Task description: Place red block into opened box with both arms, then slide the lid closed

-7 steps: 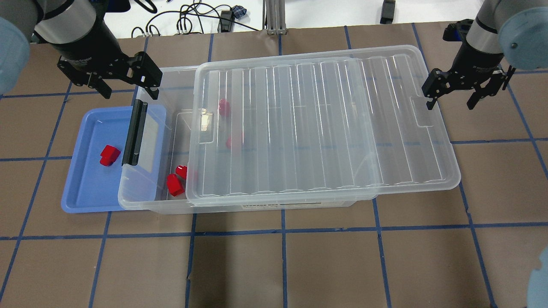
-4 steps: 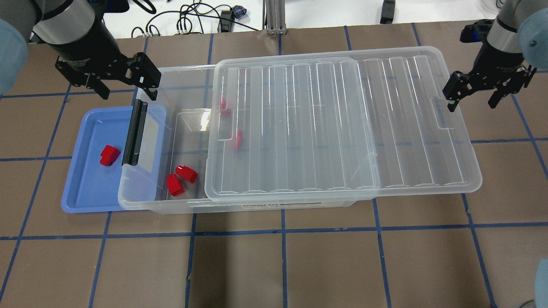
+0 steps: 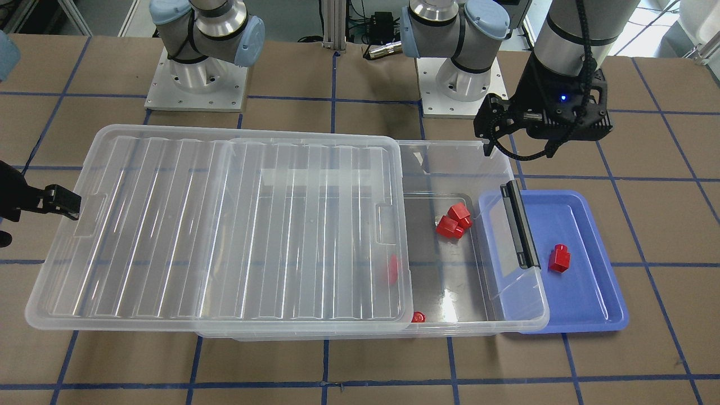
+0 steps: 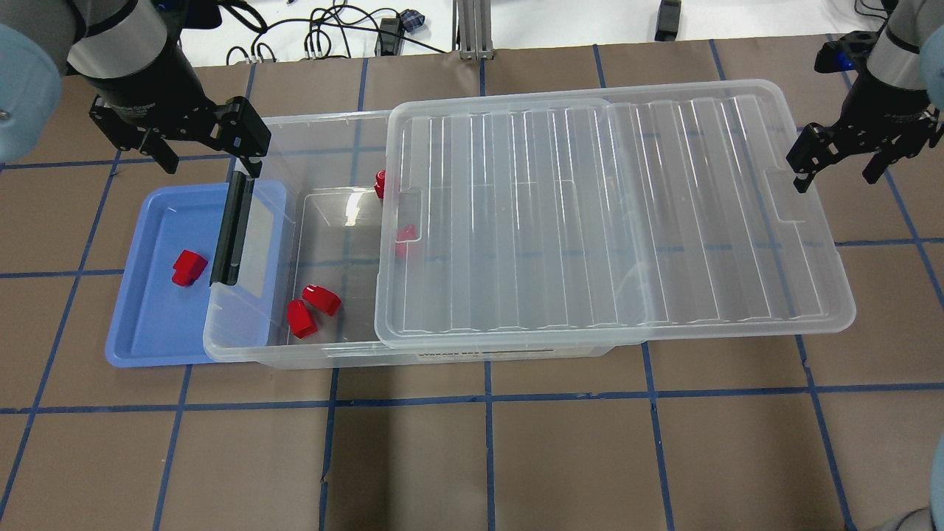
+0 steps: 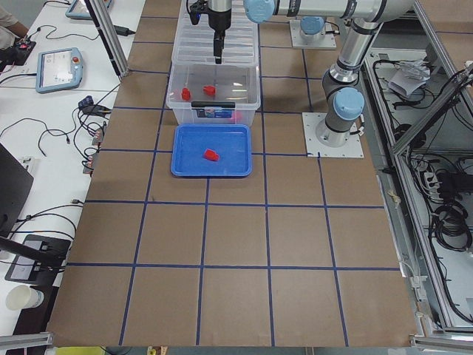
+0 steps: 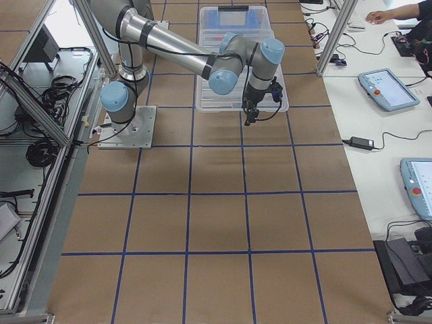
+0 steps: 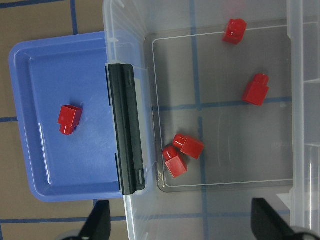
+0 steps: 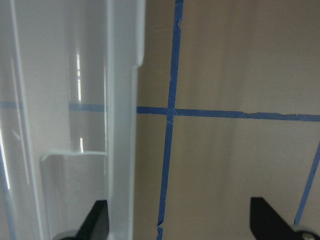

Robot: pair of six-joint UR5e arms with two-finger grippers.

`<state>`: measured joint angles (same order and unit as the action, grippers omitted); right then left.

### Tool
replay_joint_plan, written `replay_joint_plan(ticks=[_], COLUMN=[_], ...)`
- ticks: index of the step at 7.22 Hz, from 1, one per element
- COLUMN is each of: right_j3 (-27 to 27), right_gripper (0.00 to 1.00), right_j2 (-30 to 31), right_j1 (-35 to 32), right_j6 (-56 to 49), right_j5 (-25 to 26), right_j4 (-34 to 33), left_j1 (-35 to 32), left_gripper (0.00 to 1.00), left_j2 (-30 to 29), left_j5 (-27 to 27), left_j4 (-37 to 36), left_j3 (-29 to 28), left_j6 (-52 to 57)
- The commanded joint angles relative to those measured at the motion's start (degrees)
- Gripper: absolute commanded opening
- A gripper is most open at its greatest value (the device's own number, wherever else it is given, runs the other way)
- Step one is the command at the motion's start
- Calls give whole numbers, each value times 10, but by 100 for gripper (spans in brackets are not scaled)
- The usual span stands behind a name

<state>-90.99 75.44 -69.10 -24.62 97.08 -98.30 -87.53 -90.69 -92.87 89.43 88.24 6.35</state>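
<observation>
Bright red block point(image 4: 189, 267); blue tray point(image 4: 147, 324); clear box point(image 4: 310, 119), black handle point(image 4: 234, 228); clear ribbed lid point(image 4: 612, 221); brown table point(image 4: 487, 464), blue grid lines.

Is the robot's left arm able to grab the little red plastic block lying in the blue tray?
Probably yes. The small red plastic block lies uncovered in the shallow blue tray, beside the clear plastic box and not under its end. The open left gripper hangs nearby with nothing between.

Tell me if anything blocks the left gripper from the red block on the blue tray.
Nothing visible does. The red block lies bare on the blue tray, beside the box's black handle, not under it; the left gripper hangs open higher up.
</observation>
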Motion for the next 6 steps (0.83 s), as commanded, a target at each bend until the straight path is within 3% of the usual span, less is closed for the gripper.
replay_joint_plan(ticks=[1,3,5,6], right_j3=[0,0,1,5], right_gripper=[100,100,100,100], right_j2=[0,1,6,8], right_j1=[21,25,24,23], right_j6=[-11,-22,-19,-14], right_j5=[0,0,-2,-7], right_j4=[-4,-2,0,0], left_j1=[16,96,141,170], left_gripper=[100,100,100,100], left_j2=[-2,-4,-36,-52], left_j5=[65,66,66,66], left_j4=[-2,6,-21,-42], left_j3=[-3,6,50,59], left_j6=[16,37,73,143])
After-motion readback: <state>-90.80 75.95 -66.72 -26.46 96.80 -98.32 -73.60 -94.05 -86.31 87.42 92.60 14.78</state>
